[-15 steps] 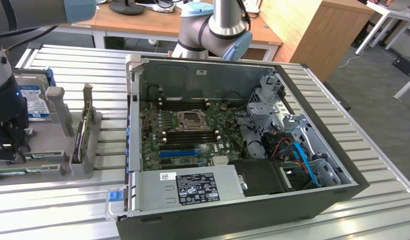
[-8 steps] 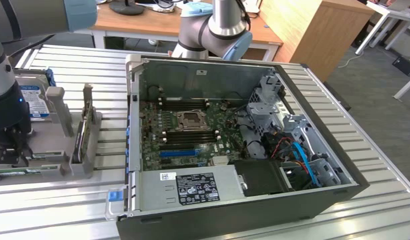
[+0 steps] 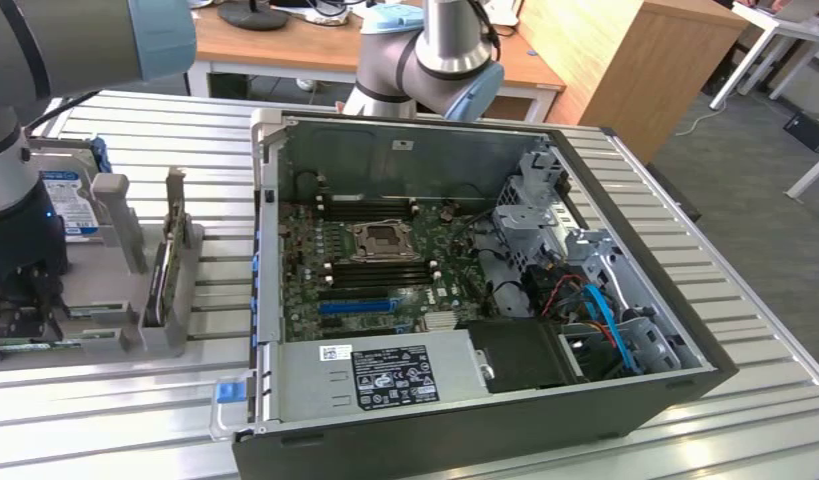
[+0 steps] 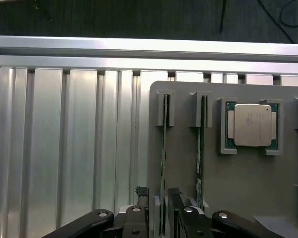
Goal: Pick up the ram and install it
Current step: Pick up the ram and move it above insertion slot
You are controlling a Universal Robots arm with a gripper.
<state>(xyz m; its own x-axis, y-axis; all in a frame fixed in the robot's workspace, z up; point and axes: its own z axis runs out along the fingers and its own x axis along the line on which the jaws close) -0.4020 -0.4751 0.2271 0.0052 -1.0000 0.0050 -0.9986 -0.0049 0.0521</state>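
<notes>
Two ram sticks stand on edge in slots of a grey holder tray (image 4: 238,188). The nearer ram (image 4: 165,144) runs down between my gripper's (image 4: 158,194) two black fingers (image 4: 140,198), which are open on either side of it with a gap showing. The second ram stick (image 4: 200,144) stands parallel, just outside the fingers. In the exterior view my gripper (image 3: 25,300) hangs low over that tray at the exterior view's left, well apart from the open computer case (image 3: 423,420). The motherboard's black memory slots (image 3: 373,268) lie beside the processor socket (image 3: 380,240).
A silver processor chip (image 4: 252,125) sits in a pocket of the tray beside the sticks. An upright card (image 3: 158,280) and a hard drive (image 3: 62,200) stand in the fixture. The ribbed aluminium table (image 4: 64,148) surrounds it. The case holds a power supply (image 3: 382,372), blue cables (image 3: 607,320) and a drive cage (image 3: 536,200).
</notes>
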